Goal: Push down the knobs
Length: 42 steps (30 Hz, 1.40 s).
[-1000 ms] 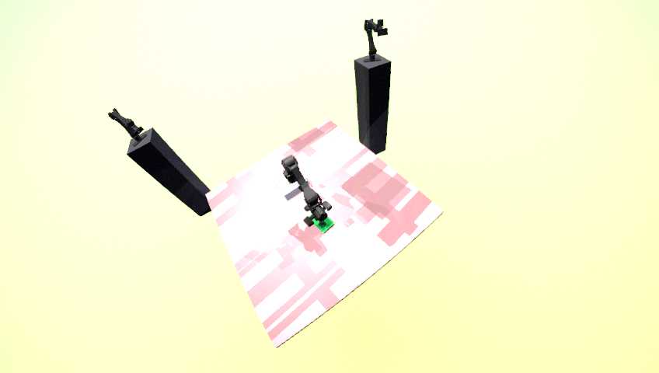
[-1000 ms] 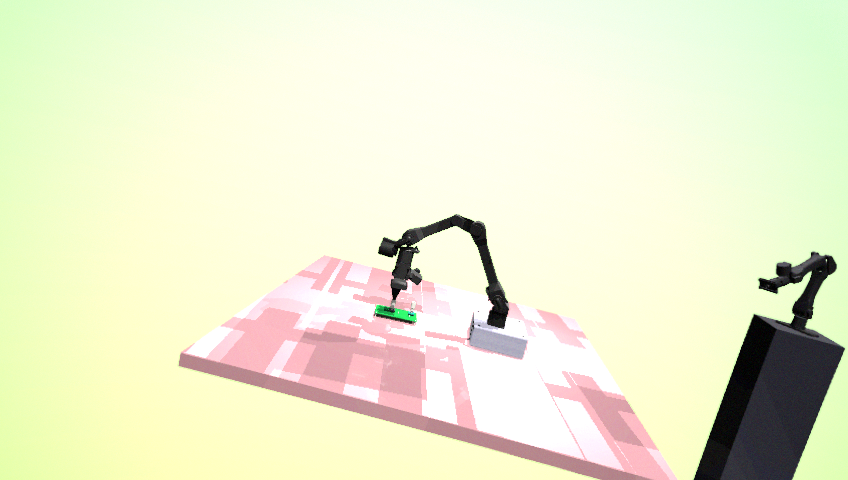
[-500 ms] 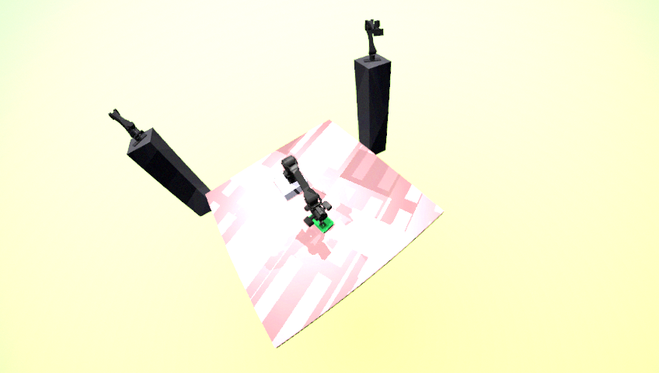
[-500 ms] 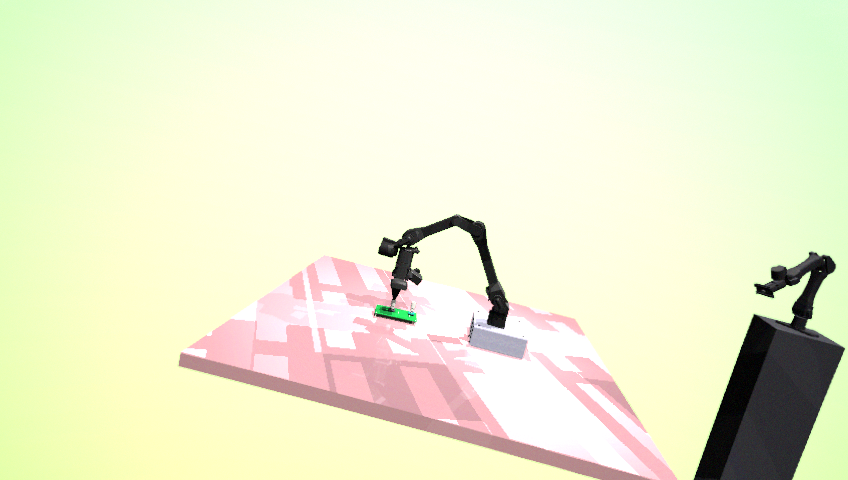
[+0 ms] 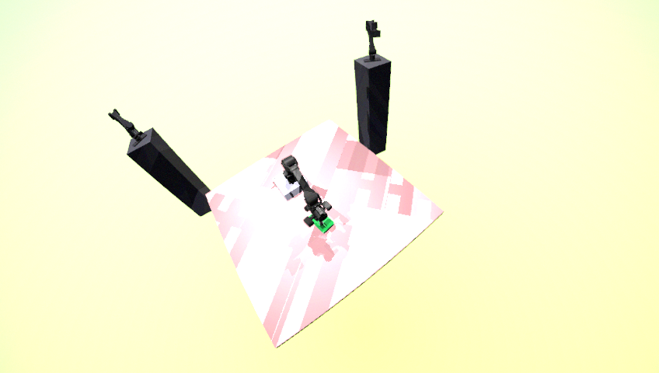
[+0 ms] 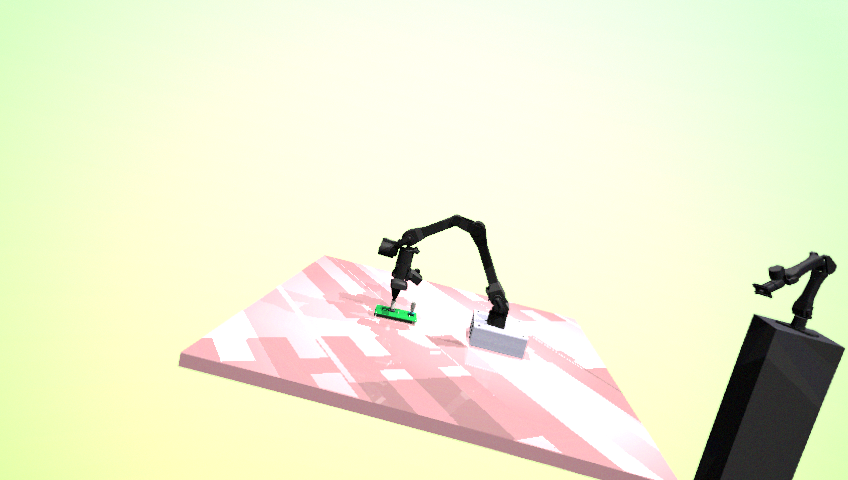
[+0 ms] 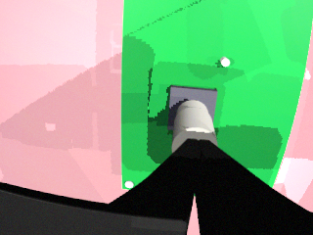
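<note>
The green circuit board [image 5: 325, 228] [image 6: 399, 315] [image 7: 254, 103] stands on the table under the arm. My gripper [image 6: 393, 300] [image 7: 196, 150] is shut and holds nothing between its fingers. Its tips point down at the top of a light grey knob [image 7: 194, 117] and overlap it; whether they touch cannot be told. That knob stands over a dark square potentiometer [image 7: 192, 92]. The gap beneath the knob is hidden. The other knob [image 6: 412, 306] stands upright at the board's end nearer the arm base in the exterior view; its seating is too small to judge. It is outside the wrist view.
The arm rises from a pale box [image 6: 498, 343] on the pink and white patterned table [image 5: 383, 184] [image 6: 285, 362]. Two other black arms stand on tall dark pillars [image 5: 169, 173] [image 5: 372, 106] beside the table, one pillar also at the right of the exterior view [image 6: 767, 404].
</note>
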Each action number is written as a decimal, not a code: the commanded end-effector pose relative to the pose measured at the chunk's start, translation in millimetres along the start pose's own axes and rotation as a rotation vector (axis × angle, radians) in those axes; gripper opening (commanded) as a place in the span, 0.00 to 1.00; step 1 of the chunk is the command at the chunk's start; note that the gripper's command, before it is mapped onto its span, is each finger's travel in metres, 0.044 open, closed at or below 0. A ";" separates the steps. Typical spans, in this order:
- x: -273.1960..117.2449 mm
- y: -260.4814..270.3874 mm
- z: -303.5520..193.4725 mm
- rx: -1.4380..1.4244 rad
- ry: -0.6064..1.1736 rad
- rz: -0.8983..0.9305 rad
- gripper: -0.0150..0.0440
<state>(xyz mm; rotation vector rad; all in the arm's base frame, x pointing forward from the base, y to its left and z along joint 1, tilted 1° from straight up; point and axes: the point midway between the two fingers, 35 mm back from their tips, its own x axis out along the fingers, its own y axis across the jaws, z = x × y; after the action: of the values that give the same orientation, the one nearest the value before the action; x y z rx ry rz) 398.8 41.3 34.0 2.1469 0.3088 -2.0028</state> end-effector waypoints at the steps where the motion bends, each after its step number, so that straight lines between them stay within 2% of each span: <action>1: 17.0 0.9 -1.9 0.004 -0.012 0.001 0.25; 42: 11.5 1.0 -2.3 0.004 -0.012 0.001 0.25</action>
<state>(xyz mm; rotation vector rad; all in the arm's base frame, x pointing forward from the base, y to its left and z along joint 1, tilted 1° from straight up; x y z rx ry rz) 399.2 41.4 32.8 2.1460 0.3088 -2.0037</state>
